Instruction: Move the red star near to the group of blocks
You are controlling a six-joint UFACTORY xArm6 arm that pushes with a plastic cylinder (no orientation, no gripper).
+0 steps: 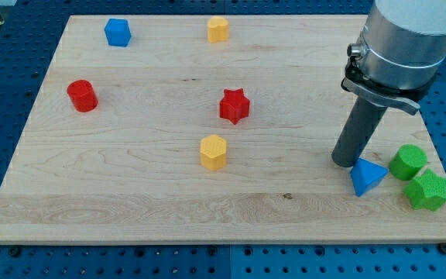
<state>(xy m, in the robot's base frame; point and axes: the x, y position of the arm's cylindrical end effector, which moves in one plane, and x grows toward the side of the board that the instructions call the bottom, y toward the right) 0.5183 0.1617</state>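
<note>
No writing anywhere. My tip (345, 162) sits just at 10 o'clock of the blue triangle (366, 176); red star (235, 105) well apart at 10 o'clock. End effector's a plain rod, no jaws.

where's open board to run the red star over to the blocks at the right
Bare wood stretches from the red star rightward to my tip. The bottom strip below the yellow hexagon is open too. It is crowded at lower right: blue triangle, green cylinder, green block.
</note>
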